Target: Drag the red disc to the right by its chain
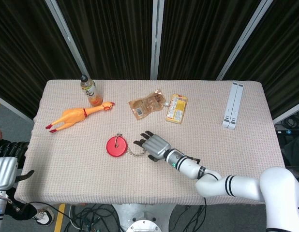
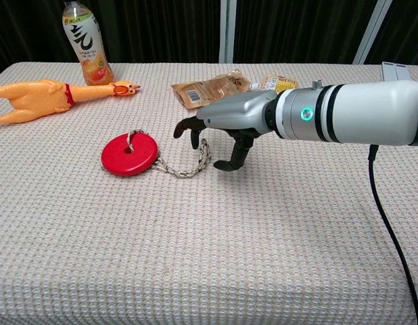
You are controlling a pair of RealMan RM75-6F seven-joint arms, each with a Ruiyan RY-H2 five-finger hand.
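Observation:
The red disc [image 1: 116, 146] [image 2: 129, 154] lies flat left of the table's middle. Its light braided chain [image 1: 135, 153] [image 2: 187, 166] runs off to the right and curls up at its free end. My right hand [image 1: 153, 145] [image 2: 226, 120] hovers palm down over that free end, fingers apart and curved down, thumb hanging below. Its dark fingertips [image 2: 189, 128] are just above the chain's end and hold nothing. My left hand [image 1: 7, 166] hangs off the table's left edge, fingers apart and empty; only the head view shows it.
A rubber chicken [image 1: 74, 116] [image 2: 40, 97] and a drink bottle [image 1: 91, 90] [image 2: 86, 42] sit at the back left. A brown pouch [image 1: 147, 104] [image 2: 210, 88] and a yellow packet [image 1: 176, 108] lie behind the hand. A white bar [image 1: 232, 104] rests far right.

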